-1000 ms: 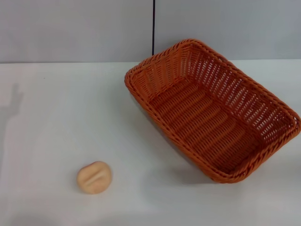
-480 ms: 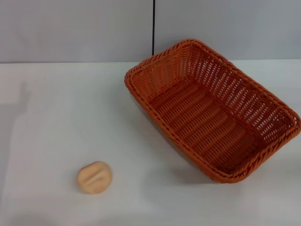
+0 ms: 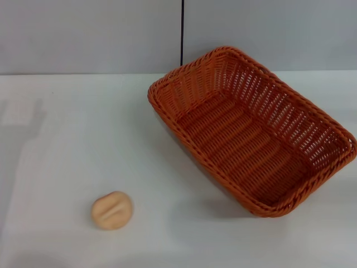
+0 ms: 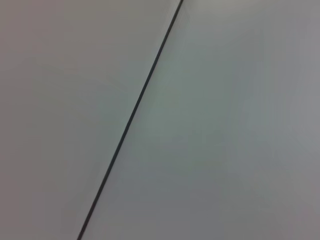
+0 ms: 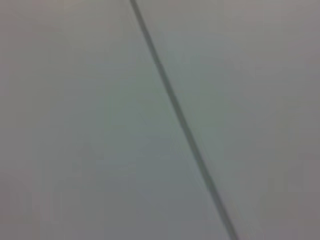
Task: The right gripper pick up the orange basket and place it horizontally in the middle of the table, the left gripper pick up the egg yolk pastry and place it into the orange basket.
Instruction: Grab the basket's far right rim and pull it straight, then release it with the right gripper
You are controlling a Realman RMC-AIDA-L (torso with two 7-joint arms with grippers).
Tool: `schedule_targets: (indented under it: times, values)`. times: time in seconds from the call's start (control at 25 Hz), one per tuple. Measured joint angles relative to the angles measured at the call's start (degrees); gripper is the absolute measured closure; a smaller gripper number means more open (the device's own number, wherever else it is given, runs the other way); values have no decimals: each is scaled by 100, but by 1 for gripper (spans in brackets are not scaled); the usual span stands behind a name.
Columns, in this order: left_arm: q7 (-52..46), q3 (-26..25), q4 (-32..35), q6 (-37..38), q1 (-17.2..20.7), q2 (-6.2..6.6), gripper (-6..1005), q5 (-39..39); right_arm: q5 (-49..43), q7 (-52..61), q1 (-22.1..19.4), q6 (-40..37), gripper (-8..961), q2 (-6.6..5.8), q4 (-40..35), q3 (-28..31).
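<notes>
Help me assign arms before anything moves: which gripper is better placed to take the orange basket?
Right, probably. The orange basket lies askew on the table's right half, the egg yolk pastry front left. Neither gripper is in view.

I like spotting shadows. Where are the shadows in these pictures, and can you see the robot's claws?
Head view: a soft dark shadow lies under the orange basket near edge, a faint one beside the egg yolk pastry, and a pale grey shadow on the table at the robot's left. Both wrist views: only a plain grey wall with a dark line; no claw shows.
</notes>
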Motion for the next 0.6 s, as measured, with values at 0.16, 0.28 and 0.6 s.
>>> schedule_targets:
  times: [0.16, 0.28, 0.6]
  values:
    - [0, 25, 1, -9, -9, 3, 155, 0, -534, 1087, -57, -305, 427, -120, -897, -400]
    - [0, 57, 4, -18, -17, 4, 155, 0, -1635, 2962, 139, -792, 426, -522, -1991, -683]
    - [0, 58, 15, -56, -6, 6, 155, -1, -4411, 5362, 1420, -1860, 421, -1121, -3429, -781]
